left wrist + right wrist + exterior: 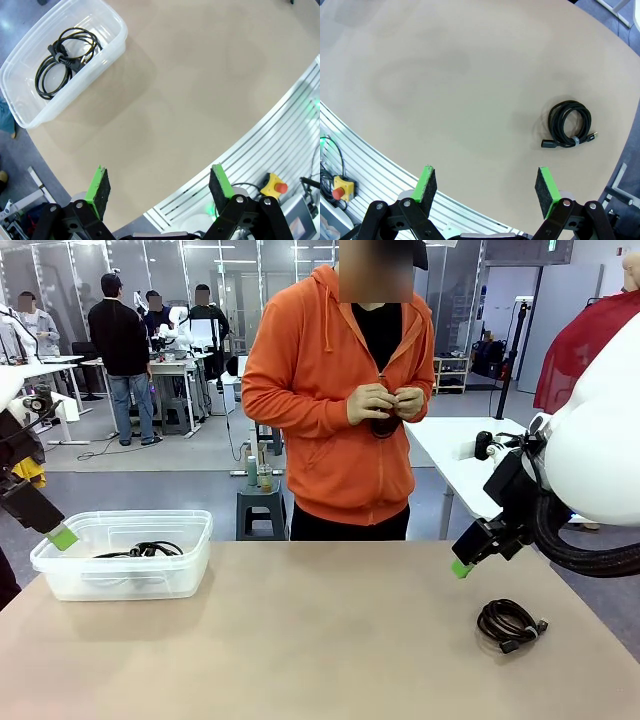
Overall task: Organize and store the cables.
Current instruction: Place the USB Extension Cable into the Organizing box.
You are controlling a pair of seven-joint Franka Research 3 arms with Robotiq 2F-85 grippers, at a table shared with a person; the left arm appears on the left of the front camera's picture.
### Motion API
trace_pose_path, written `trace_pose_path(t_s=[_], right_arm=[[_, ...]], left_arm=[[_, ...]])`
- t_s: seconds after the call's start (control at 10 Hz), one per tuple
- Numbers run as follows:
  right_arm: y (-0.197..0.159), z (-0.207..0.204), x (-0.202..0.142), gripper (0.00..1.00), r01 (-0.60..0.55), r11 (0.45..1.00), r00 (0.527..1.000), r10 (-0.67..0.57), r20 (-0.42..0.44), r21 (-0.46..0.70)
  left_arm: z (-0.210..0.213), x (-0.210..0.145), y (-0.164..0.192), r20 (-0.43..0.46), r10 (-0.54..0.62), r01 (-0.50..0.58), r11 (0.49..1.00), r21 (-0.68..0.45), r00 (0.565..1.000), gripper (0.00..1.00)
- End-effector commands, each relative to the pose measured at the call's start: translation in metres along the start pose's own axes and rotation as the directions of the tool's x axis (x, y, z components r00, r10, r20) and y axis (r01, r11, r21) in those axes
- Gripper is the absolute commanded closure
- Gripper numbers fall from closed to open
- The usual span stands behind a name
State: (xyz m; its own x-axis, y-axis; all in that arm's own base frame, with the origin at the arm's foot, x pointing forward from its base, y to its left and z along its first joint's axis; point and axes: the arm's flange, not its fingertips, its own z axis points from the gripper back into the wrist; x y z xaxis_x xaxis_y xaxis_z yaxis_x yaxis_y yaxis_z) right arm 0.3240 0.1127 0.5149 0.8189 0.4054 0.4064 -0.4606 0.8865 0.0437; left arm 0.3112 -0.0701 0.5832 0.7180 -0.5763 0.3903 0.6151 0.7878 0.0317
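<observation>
Coiled black cable (510, 623) lies on the table (320, 640) at its near right. Just above it hangs the right gripper (487, 185), jaws apart, empty. At the left, the left gripper (160, 187) hangs spread wide beside the clear bin (130, 580), which holds a second cable (62, 60). Beyond, a person's hands (372, 402) hold a dark coil (385, 426).

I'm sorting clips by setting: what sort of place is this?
Probably a robotics lab or workshop: people standing at white workbenches behind, a yellow box with a red emergency-stop button, and a ribbed metal mounting base.
</observation>
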Motion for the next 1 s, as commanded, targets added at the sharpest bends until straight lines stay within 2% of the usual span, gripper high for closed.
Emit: trace_pose_path(t_s=[0.0,0.9], right_arm=[[-0.0008,-0.0009,-0.0019,0.00,0.008,1.000,1.000,-0.008,-0.006,-0.006],[-0.0008,-0.0009,-0.0019,0.00,0.008,1.000,1.000,-0.008,-0.006,-0.006]], left_arm=[[0.0014,0.0023,-0.0014,-0.006,0.001,-0.001,1.000,0.014,1.000,0.00],[0.0014,0.0023,-0.0014,-0.006,0.001,-0.001,1.000,0.014,1.000,0.00]])
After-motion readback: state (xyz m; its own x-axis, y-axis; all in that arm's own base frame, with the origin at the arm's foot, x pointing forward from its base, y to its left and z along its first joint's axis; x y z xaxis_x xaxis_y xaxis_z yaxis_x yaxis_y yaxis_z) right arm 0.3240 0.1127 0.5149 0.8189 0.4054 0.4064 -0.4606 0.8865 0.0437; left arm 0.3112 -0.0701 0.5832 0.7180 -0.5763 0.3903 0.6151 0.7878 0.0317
